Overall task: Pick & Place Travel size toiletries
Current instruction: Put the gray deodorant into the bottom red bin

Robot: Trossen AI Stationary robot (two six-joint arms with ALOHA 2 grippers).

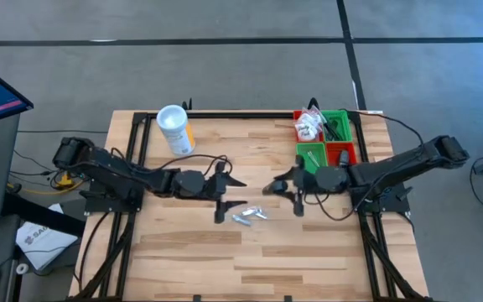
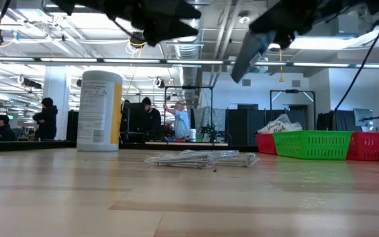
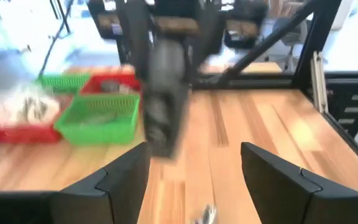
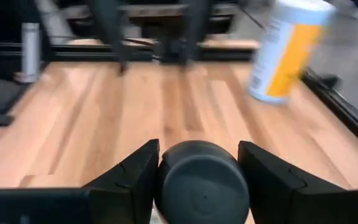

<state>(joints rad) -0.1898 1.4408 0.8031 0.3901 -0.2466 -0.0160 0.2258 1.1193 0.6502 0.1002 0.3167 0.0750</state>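
Right hand (image 1: pixel 285 186) grips a dark bottle (image 4: pixel 201 177) mid-worktop w/ bins (image 1: pixel 327 134) right behind it, so swing back & drop it low; left hand (image 1: pixel 229 194) open, hovering by packets (image 1: pixel 250 216).

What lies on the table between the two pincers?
In the high view, a small cluster of clear-wrapped toiletry packets lies on the bare wooden table, between the left pincer and right pincer, slightly nearer the camera-side edge.
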